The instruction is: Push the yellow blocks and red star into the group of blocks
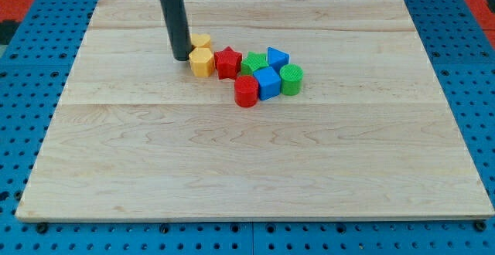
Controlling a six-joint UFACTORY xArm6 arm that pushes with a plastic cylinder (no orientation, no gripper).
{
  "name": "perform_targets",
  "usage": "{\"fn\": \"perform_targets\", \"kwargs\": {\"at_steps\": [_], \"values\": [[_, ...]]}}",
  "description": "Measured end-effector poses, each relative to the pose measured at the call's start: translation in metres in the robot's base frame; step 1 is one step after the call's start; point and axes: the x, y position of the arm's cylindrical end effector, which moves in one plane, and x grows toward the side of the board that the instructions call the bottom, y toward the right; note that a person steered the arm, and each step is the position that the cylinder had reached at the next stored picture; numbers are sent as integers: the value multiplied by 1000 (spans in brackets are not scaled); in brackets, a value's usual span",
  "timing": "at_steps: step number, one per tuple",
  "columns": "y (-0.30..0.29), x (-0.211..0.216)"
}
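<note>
My tip point(182, 57) rests on the board just left of a yellow hexagonal block point(202, 62), touching or nearly touching it. A second yellow block point(201, 40) lies just behind it, partly hidden by the rod. The red star point(227, 62) sits right of the yellow hexagon, against it. The group lies to the star's right: a green block point(254, 62), a blue triangular block point(277, 57), a blue cube point(267, 82), a green cylinder point(291, 78) and a red cylinder point(246, 91).
The wooden board point(255, 162) lies on a blue pegboard surface point(31, 39). The rod's shaft point(175, 19) rises to the view's top edge.
</note>
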Motion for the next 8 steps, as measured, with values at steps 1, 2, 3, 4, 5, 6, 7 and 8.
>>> {"fn": "perform_targets", "kwargs": {"at_steps": [1, 2, 3, 4, 5, 6, 7, 8], "values": [[0, 0], [1, 16], [14, 40], [34, 51], [22, 45], [-35, -17], [3, -28], [80, -28]]}}
